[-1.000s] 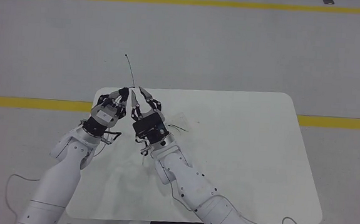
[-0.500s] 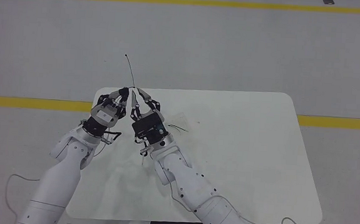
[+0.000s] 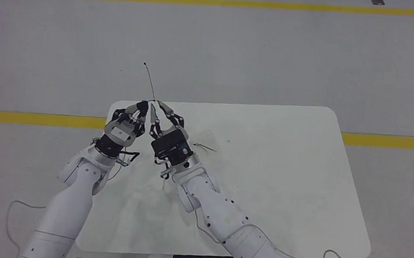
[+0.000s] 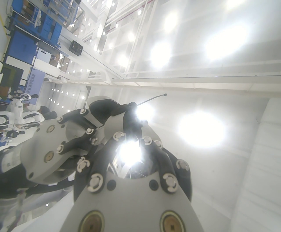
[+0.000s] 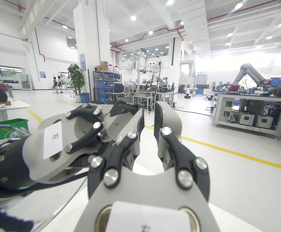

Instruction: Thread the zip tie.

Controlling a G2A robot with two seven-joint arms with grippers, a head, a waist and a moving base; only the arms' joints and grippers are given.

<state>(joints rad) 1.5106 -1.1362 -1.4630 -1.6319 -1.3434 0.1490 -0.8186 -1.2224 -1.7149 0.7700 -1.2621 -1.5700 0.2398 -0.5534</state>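
The zip tie (image 3: pixel 150 82) is held up off the table. It's a thin dark strip running out beyond the left gripper (image 3: pixel 143 110), at a marked angle to the line of that gripper's fingers. Its far end carries a small knob that I take for the head, though I can't be sure. Its near end sits in the left gripper's tips, which look closed together on it, as far as the glare in the left wrist view lets me judge. The right gripper (image 5: pixel 149 114) is just beside the left, almost touching it, its 2 fingers apart with the thin tie between their tips. That gap is around the tie, just beside where the left gripper holds it, and the strip passes the tip of the finger nearest the left gripper. I judge the coming move turns on this: the right gripper is free, and it only needs to close where it is. The strip looks springy, so a nudge could swing it off line. Below both grippers lies the white table (image 3: pixel 283 178).
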